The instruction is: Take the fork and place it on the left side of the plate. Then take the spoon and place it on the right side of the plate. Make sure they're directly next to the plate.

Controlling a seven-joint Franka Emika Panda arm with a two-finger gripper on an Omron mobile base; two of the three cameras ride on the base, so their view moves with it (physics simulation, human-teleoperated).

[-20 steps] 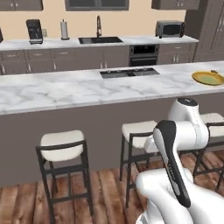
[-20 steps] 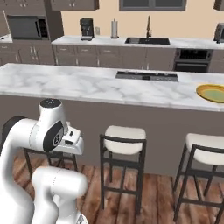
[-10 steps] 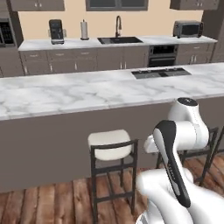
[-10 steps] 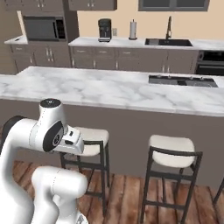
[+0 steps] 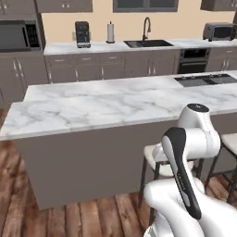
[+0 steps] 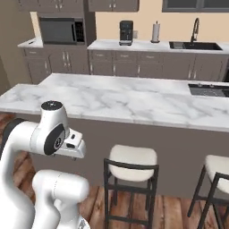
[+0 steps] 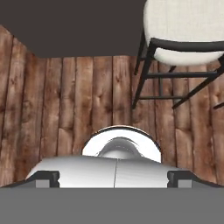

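the view has slid along the veined marble island past cushioned stools.

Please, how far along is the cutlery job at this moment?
Nothing looks done yet. In hand: nothing; the gripper is open and empty, pointing down at the wooden floor beside a stool, with the arm folded up in front of the marble island. Left: all of it, fetching the fork, then the spoon, and laying each beside the plate.

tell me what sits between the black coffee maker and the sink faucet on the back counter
A white paper towel roll stands upright between the black coffee maker and the dark curved sink faucet, seen in the left base view.
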